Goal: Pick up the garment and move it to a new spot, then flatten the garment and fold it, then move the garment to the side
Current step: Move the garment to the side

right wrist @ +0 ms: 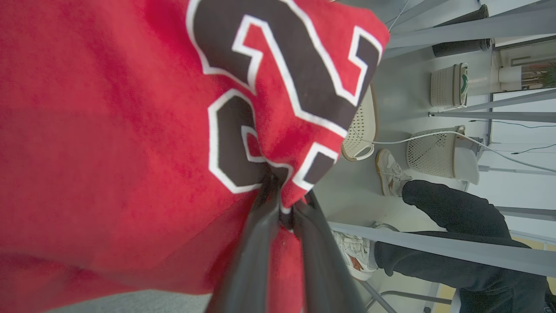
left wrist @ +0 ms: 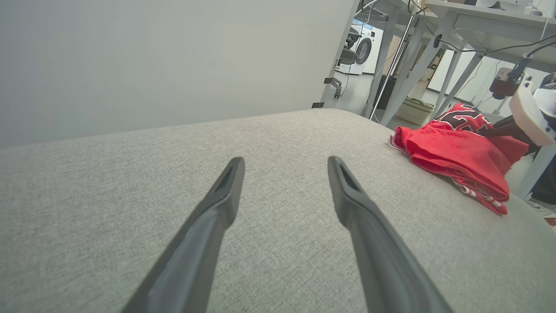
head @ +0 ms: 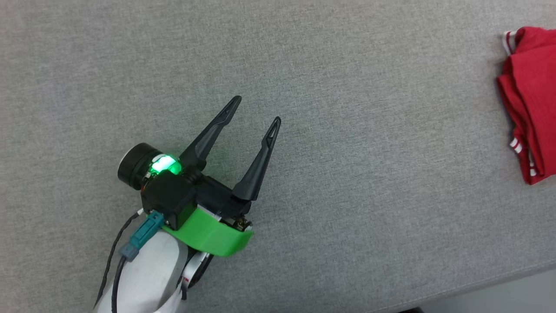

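The table (head: 347,87) wears coarse grey woven cloth, matt all over. The shirt (head: 532,100) is soft red knit (slightly fuzzy up close). The fingers (head: 256,165) of the left gripper (head: 257,110) look like matt black plastic; its green collar (head: 208,237) is smooth plastic.

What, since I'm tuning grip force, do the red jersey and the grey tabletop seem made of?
The jersey: soft knit cloth, probably cotton or polyester, matte; it bunches and creases, with numerals printed flat. The tabletop: grey woven upholstery-like fabric, matte; a fine flecked weave shows.
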You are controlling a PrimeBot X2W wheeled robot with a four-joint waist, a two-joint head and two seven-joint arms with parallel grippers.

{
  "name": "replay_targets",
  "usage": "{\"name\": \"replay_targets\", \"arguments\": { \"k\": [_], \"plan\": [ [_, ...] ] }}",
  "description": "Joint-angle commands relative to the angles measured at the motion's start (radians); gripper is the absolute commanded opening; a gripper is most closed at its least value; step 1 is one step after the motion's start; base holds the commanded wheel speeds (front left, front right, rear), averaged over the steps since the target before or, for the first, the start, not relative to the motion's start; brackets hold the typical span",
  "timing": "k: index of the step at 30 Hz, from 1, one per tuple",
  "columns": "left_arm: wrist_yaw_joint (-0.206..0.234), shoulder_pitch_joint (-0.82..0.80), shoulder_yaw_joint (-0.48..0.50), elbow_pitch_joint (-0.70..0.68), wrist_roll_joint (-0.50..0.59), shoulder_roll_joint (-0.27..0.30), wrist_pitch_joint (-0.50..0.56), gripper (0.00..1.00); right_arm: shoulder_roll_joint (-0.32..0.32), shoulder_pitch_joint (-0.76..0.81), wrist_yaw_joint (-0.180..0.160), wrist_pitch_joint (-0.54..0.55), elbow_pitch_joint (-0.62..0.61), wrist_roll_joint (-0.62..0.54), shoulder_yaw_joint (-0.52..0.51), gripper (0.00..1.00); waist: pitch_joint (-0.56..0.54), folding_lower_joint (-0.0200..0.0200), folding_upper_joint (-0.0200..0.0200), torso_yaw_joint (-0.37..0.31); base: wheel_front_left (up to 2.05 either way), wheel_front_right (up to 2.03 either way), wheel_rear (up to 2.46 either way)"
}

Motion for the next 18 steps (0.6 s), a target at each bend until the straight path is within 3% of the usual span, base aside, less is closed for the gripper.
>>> {"name": "replay_targets", "arguments": {
  "k": [1,10,12,18],
  "plan": [
    [-0.003,-0.023,-0.003,-0.005,0.007,0.010,-0.006,1.00,0.004,-0.024,-0.002,-0.010,0.012,-0.017,-0.013,0.00,0.025,-0.0002,-0.0001,-0.011,0.00,0.00,0.00],
    [-0.003,-0.045,-0.005,-0.006,0.001,0.010,-0.006,1.00,0.034,-0.050,-0.002,-0.047,0.068,-0.051,-0.075,0.00,0.042,-0.0002,-0.0001,0.001,0.00,0.00,0.00],
    [-0.003,-0.046,-0.005,-0.001,-0.002,0.007,-0.006,1.00,0.043,-0.053,-0.002,-0.058,0.067,-0.064,-0.084,1.00,0.036,-0.0002,-0.0001,0.004,0.00,0.00,0.00],
    [-0.003,-0.038,0.002,0.023,-0.014,-0.015,-0.006,1.00,0.065,-0.048,-0.002,-0.066,0.042,-0.077,-0.097,1.00,-0.025,-0.0002,-0.0001,0.022,0.00,0.00,0.00]
  ]
}}
